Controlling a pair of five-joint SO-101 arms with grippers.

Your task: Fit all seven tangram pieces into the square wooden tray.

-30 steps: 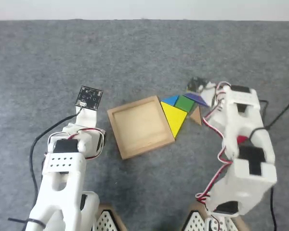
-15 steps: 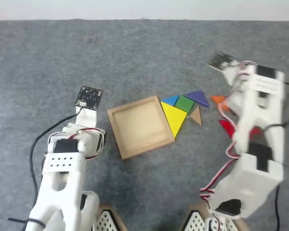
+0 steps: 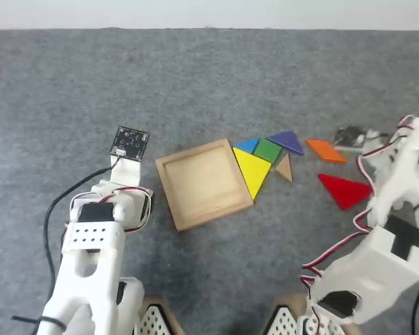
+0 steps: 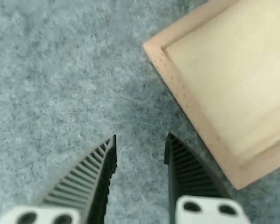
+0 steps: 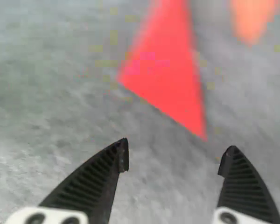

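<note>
Lying on the table (image 3: 195, 77): wooden tray (image 3: 202, 183), bare inside.
Yellow triangle (image 3: 251, 169): touching the tray's side, smaller pieces (image 3: 267, 150) clustered beside it.
Red triangle (image 3: 344, 190): well apart, near the orange piece (image 3: 326, 150).
Left hand (image 4: 141, 137): spread, just beside the tray's rim.
Right hand (image 5: 177, 144): spread, over the table near the red triangle.

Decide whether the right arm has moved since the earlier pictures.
Yes. The right arm has swung away from the wooden tray, rightward, to beside the red triangle.
</note>
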